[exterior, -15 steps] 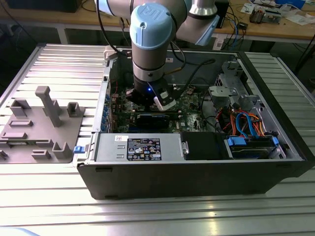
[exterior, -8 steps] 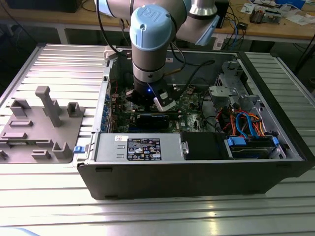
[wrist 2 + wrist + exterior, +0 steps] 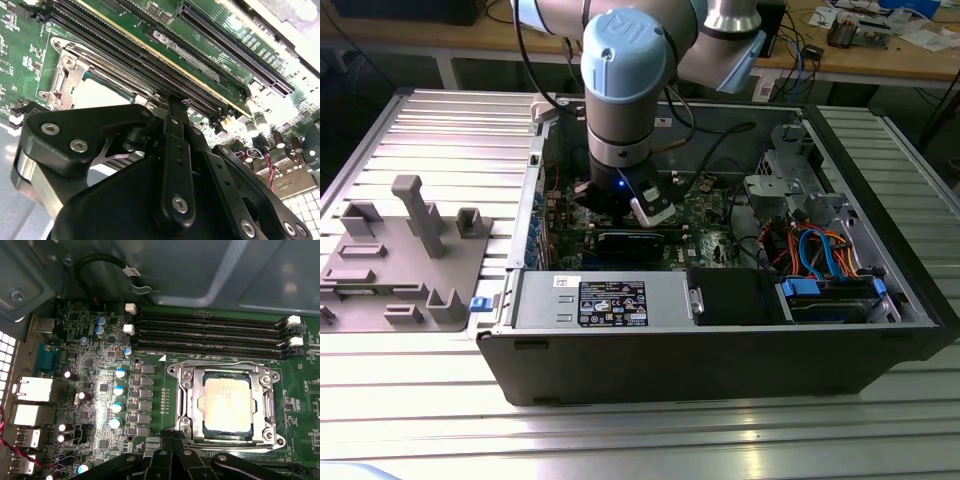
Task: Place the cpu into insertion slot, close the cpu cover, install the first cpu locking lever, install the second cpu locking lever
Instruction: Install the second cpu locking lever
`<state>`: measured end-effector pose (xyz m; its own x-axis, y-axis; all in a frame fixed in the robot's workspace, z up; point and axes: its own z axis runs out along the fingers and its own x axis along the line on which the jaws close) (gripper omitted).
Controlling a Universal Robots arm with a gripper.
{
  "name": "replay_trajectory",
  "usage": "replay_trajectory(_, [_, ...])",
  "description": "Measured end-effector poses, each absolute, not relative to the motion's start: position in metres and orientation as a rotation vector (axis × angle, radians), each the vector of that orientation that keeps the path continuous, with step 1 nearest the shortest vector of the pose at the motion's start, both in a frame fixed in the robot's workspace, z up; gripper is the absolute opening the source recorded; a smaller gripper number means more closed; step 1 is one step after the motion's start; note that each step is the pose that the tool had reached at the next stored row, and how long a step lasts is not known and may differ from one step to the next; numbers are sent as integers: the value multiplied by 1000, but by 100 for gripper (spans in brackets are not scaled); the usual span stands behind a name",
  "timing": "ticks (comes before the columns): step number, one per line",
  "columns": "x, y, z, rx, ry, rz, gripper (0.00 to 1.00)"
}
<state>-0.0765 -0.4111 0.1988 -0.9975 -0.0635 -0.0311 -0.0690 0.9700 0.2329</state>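
In the first wrist view the cpu (image 3: 229, 404), a pale silvery square, lies seated in the insertion slot (image 3: 186, 401), and the cpu cover (image 3: 264, 405) sits down around it as a silver metal frame with its centre cut out. A thin wire locking lever (image 3: 222, 363) runs along the socket's edge next to the memory slots (image 3: 210, 335). The hand (image 3: 172, 452) hangs directly at the socket's near edge, low over the green motherboard (image 3: 100, 390). Its black fingers (image 3: 172, 150) look drawn together in the second wrist view, with nothing visibly between them, though the tips are partly hidden, so I cannot tell for certain whether they pinch a lever.

In the exterior view the arm (image 3: 620, 90) reaches down into the open computer case (image 3: 720, 370), which rests on the ribbed metal desk (image 3: 440, 130).

The risks, as I judge them: a lever wire may spring out from under the fingertips and snap back, or the fingers may scrape the capacitors (image 3: 117, 390) or the memory slots crowding the socket. Pressing off-centre could lift the cover and shift the chip.
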Motion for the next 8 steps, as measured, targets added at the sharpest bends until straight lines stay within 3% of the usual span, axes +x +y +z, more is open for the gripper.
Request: replay_trajectory(8, [-78,-409,195,-104,3095,365,11])
